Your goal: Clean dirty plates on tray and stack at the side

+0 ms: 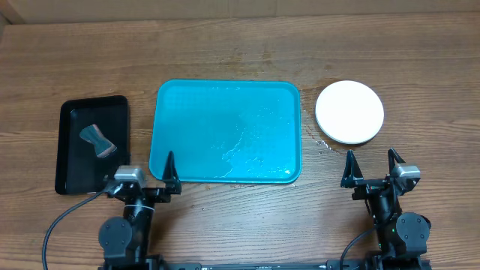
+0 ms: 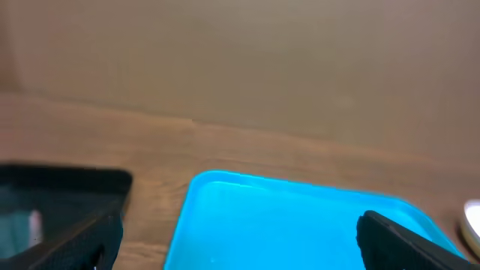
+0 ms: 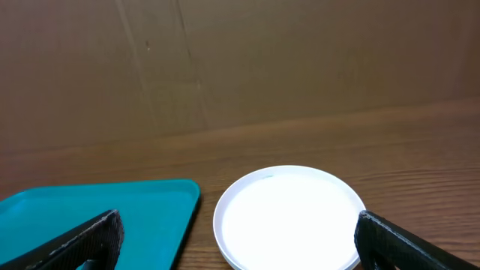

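Observation:
The teal-blue tray (image 1: 225, 131) lies mid-table with no plate on it and a wet sheen on its floor. It also shows in the left wrist view (image 2: 285, 217) and the right wrist view (image 3: 97, 206). A white plate (image 1: 349, 112) sits on the table right of the tray, clean on top, and shows in the right wrist view (image 3: 289, 214). The light blue and yellow-green plates do not show. My left gripper (image 1: 142, 180) (image 2: 240, 247) is open and empty at the tray's near-left corner. My right gripper (image 1: 371, 166) (image 3: 244, 244) is open and empty just in front of the white plate.
A smaller black tray (image 1: 71, 161) lies left of the teal tray and holds a grey wiping tool (image 1: 97, 140); its corner shows in the left wrist view (image 2: 67, 184). Wet spots (image 1: 322, 142) mark the wood between the tray and the plate. A cardboard wall stands behind the table.

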You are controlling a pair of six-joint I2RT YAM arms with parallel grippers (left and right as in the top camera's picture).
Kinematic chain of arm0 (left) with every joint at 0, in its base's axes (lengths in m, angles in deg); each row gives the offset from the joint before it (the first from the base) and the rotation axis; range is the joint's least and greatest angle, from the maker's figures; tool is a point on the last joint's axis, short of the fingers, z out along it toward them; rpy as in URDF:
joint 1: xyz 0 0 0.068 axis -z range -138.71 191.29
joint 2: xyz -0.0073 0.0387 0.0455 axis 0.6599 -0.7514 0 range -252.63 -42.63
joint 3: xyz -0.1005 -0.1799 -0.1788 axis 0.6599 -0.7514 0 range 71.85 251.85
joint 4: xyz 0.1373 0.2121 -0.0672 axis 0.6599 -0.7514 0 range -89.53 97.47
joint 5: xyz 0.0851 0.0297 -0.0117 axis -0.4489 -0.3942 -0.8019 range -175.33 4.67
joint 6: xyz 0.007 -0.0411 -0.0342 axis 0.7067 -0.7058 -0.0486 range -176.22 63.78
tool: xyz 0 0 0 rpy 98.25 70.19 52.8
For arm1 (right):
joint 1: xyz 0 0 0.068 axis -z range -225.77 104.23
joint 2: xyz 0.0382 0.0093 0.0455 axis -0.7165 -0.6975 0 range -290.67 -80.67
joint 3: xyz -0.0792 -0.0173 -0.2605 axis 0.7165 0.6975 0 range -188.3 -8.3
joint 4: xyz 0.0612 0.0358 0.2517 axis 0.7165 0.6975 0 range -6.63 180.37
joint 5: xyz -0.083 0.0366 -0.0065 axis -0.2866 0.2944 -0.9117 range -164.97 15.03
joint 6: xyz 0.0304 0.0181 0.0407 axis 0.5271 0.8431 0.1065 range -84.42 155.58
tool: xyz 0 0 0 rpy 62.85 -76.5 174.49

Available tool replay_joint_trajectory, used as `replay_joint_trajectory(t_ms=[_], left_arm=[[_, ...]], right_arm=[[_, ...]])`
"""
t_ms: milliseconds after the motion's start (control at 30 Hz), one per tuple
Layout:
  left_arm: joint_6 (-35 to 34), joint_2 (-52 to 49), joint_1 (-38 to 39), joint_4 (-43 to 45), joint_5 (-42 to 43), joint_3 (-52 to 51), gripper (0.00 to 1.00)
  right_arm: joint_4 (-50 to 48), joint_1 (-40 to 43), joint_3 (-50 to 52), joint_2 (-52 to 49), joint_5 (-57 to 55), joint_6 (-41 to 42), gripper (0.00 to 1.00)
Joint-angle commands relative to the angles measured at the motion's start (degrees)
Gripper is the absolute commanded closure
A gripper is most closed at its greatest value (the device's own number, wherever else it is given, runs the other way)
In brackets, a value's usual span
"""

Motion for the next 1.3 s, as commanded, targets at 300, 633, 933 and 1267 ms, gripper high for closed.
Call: replay_joint_trajectory(t_ms=[300, 633, 933, 1267], left_arm=[[-6.16, 4.46, 2.8, -1.03, -10.14, -5.35, 0.0], [4.11, 4.46, 2.8, -1.55, -6.78, -5.33, 0.0], [7.13, 4.46, 2.8, -1.6, -6.73, -5.33, 0.0], [6.71, 4.44, 2.8, -1.51, -6.8, -5.33, 0.0]], right_arm=[[-0.42, -0.28, 0.59, 0.46, -0.59, -0.04, 0.0], [-0.42, -0.28, 0.59, 0.46, -0.59, -0.02, 0.0], [-0.42, -0.28, 0.59, 0.46, -0.59, -0.04, 0.0], [-0.42, -0.28, 0.59, 0.46, -0.59, -0.04, 0.0]])
